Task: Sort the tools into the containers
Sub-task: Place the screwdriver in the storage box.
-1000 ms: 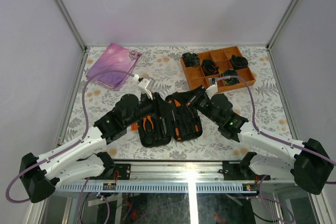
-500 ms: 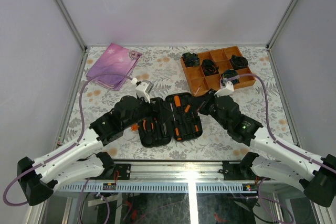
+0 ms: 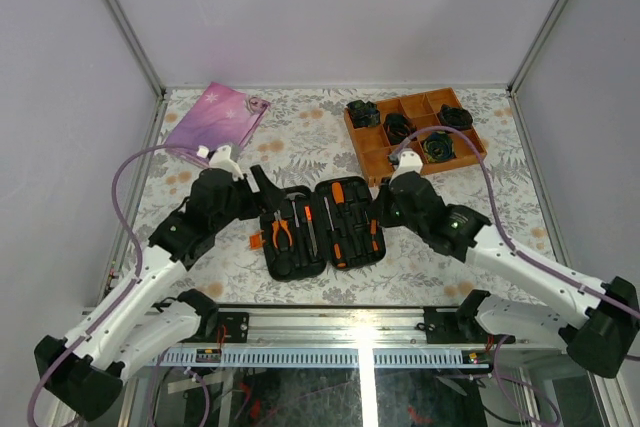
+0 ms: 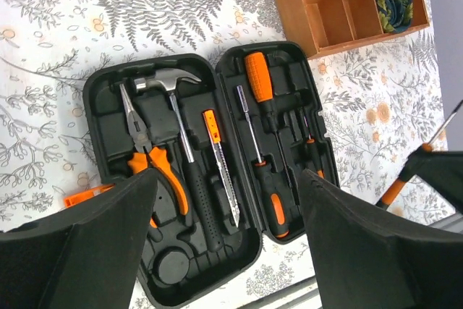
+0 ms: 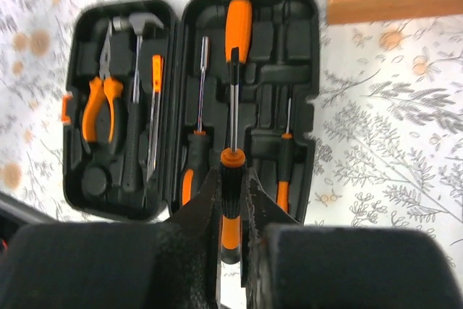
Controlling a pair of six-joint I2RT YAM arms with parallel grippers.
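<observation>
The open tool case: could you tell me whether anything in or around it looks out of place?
Only one screwdriver is unseated: the right gripper is shut on its handle, its shaft over the right half of the tool case. Nothing looks spilled or damaged.

Tabletop (image 3: 320,137) fills centre of top view; white covering printed with grey ferns and small orange blossoms, same print at upper left of left wrist view; plain pale lavender back wall (image 3: 330,17) across top of frame; matching left wall (image 3: 60,97) and right wall (image 3: 600,97) slanting down the sides; slim grey metal struts (image 3: 120,19) along both back corners; slotted aluminium rail (image 3: 330,355) along bottom edge; dark space beneath rail, contents unclear; light soft, even, no hard shadows.
</observation>
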